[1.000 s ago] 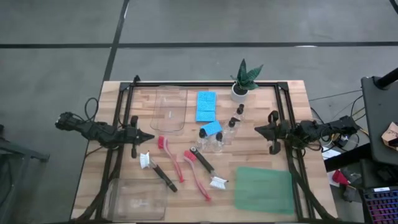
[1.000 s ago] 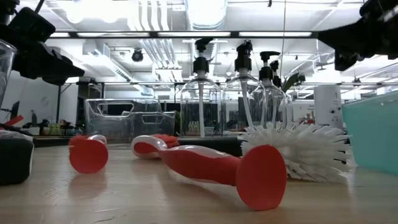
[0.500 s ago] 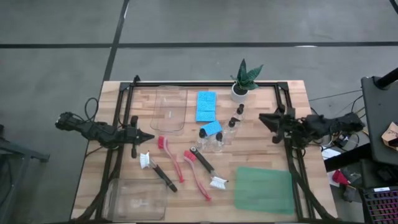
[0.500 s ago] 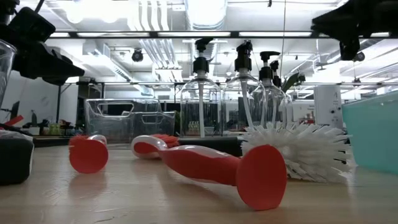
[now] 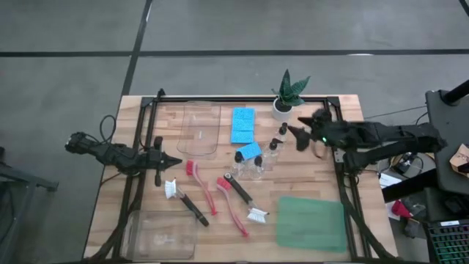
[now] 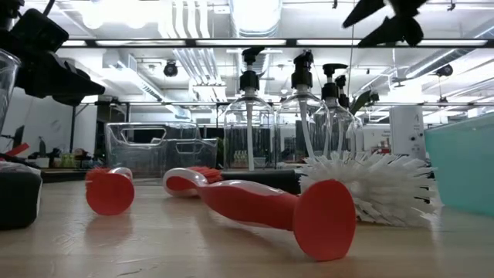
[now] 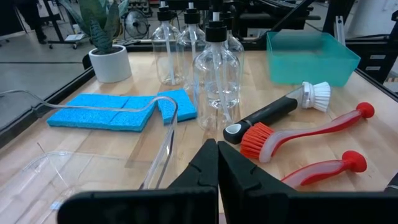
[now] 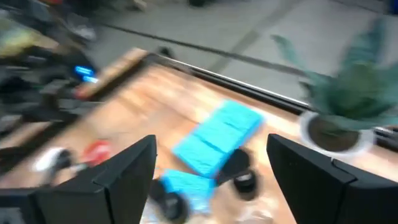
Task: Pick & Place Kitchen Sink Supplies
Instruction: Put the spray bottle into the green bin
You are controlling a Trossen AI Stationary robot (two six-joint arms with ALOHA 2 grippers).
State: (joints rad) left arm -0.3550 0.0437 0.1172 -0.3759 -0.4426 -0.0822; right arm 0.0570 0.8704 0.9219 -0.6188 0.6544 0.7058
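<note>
Right gripper [image 5: 293, 132] wide open, empty, above pump bottles [image 5: 272, 145]; left gripper [image 5: 176, 161] closed, empty, brushes [image 5: 192, 189] just beyond

Bright, even overhead ceiling light; heavy motion blur across the right wrist view.

sponges [image 5: 242, 125] lie behind the bottles [image 5: 258, 158]; brushes [image 5: 216, 196] lie before them.

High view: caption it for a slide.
Right gripper open above the soap bottles; left gripper parked beside the brushes.
</note>
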